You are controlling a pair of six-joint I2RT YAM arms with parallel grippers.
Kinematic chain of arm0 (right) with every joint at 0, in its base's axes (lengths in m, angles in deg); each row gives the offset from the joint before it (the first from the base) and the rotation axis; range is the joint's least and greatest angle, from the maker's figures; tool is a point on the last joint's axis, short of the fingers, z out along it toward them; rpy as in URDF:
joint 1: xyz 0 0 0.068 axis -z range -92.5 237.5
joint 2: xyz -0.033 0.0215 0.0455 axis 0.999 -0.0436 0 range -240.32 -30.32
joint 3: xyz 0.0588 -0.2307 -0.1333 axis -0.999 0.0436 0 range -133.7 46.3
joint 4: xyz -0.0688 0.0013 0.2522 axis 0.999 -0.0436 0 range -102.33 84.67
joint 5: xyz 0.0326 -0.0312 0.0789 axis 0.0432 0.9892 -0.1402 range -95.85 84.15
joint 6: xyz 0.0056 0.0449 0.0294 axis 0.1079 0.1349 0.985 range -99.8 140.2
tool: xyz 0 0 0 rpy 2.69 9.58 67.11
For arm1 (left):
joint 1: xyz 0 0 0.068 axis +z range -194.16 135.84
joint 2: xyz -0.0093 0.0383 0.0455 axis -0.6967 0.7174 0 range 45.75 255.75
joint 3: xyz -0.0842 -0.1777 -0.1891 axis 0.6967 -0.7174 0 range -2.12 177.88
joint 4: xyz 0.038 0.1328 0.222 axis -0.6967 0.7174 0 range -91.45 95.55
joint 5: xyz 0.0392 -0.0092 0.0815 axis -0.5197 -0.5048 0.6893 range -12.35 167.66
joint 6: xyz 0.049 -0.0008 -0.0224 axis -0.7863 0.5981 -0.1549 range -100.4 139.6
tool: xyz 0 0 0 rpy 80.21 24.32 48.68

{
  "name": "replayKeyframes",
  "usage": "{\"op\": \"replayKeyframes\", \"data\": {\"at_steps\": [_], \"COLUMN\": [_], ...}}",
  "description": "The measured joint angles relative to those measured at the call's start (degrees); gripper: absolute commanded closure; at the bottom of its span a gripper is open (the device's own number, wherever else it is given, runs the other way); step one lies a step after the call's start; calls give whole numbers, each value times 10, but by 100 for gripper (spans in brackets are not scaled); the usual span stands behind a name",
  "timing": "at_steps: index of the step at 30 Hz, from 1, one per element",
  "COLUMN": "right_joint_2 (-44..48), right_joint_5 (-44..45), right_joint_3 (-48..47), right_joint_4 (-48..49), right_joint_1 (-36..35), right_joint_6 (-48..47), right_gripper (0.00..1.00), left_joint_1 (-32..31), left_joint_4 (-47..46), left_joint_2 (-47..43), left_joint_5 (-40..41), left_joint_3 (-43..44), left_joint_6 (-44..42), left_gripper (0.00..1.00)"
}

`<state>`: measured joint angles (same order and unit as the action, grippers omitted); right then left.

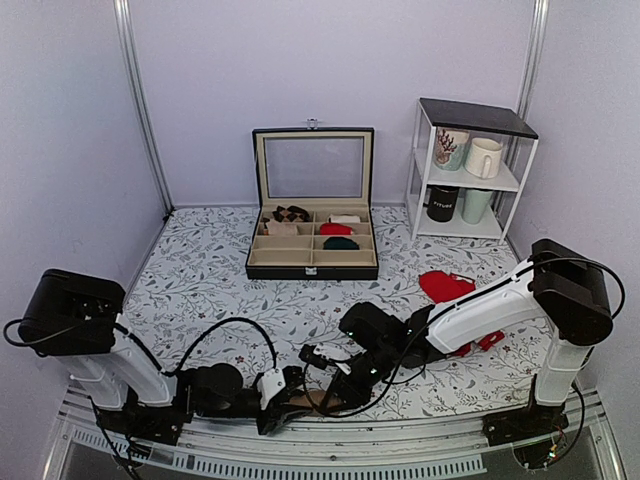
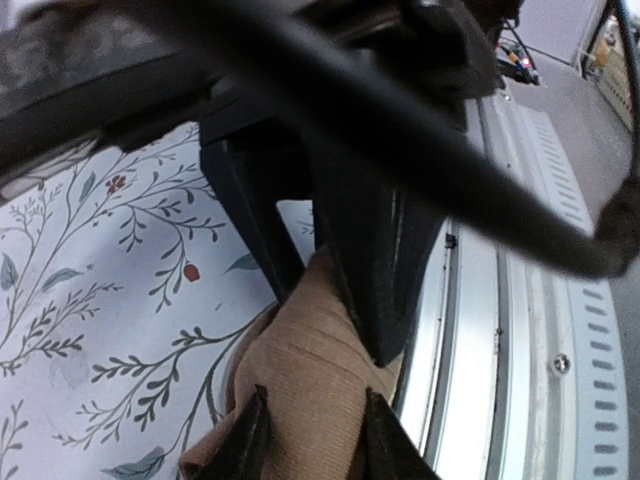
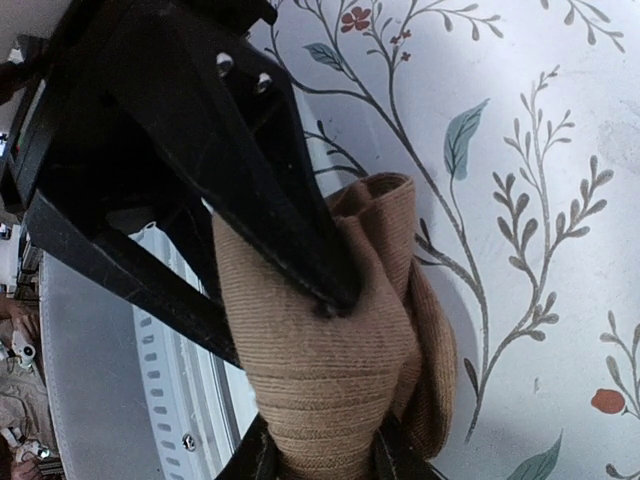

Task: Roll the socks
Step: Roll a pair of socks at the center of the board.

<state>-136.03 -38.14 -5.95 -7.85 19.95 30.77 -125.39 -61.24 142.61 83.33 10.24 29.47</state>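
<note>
The socks (image 2: 310, 375) are a tan ribbed bundle, partly rolled, lying at the near edge of the table beside the metal rail. My left gripper (image 2: 312, 440) is shut on them, one finger on each side. From the opposite side my right gripper (image 3: 320, 460) is also shut on the socks (image 3: 320, 370). In the right wrist view a left finger (image 3: 270, 200) presses on top of the bundle. From above, the socks (image 1: 315, 402) show only as a small brown patch between the left gripper (image 1: 292, 396) and the right gripper (image 1: 338, 386).
A black compartment box (image 1: 313, 268) with its lid up holds small rolls at the back centre. Red socks (image 1: 445, 287) lie to the right, under the right arm. A white shelf (image 1: 500, 175) with mugs stands at the back right. The metal rail (image 2: 520, 300) runs along the table's near edge.
</note>
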Motion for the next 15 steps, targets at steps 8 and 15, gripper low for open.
{"op": "replayKeyframes", "data": {"at_steps": [8,15], "right_joint_2": [0,0], "right_joint_5": [0,19], "right_joint_3": [-6,-19], "right_joint_4": [-12,-33], "right_joint_1": [1,1], "right_joint_6": [1,7], "right_gripper": [68,42], "left_joint_1": [0,0], "left_joint_4": [-63,-62], "left_joint_2": [35,48], "left_joint_5": [0,4], "left_joint_3": [-11,-3], "left_joint_6": [26,57], "left_gripper": [100,100]}}
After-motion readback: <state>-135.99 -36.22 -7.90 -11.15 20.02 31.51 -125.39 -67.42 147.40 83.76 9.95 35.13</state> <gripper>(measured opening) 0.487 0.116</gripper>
